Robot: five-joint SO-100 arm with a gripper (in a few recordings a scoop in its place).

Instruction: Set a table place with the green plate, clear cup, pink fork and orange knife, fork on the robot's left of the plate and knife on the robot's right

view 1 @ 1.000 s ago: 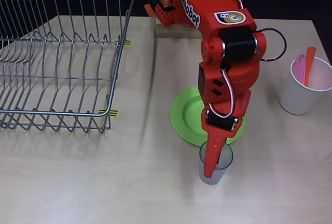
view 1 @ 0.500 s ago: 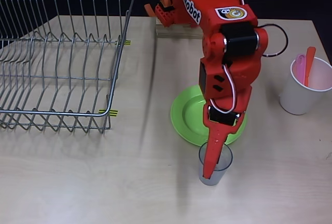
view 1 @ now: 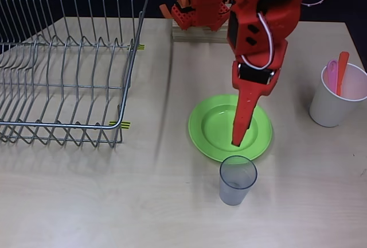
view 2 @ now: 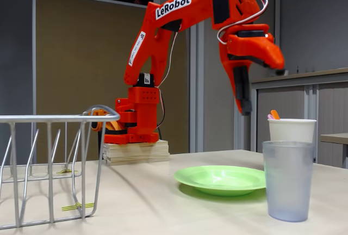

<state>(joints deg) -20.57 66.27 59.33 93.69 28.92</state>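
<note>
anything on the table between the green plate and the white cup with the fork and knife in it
No. In the overhead view the table is bare between the green plate and the white cup.

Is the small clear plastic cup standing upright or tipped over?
Upright. The small clear plastic cup stands on its base on the pale wooden table, open rim up in the overhead view, free of the gripper.

Upper arm link of the robot point(view 2: 173, 7): white label reading "LeRobot"
Other stickers on the arm: too small to read
</note>
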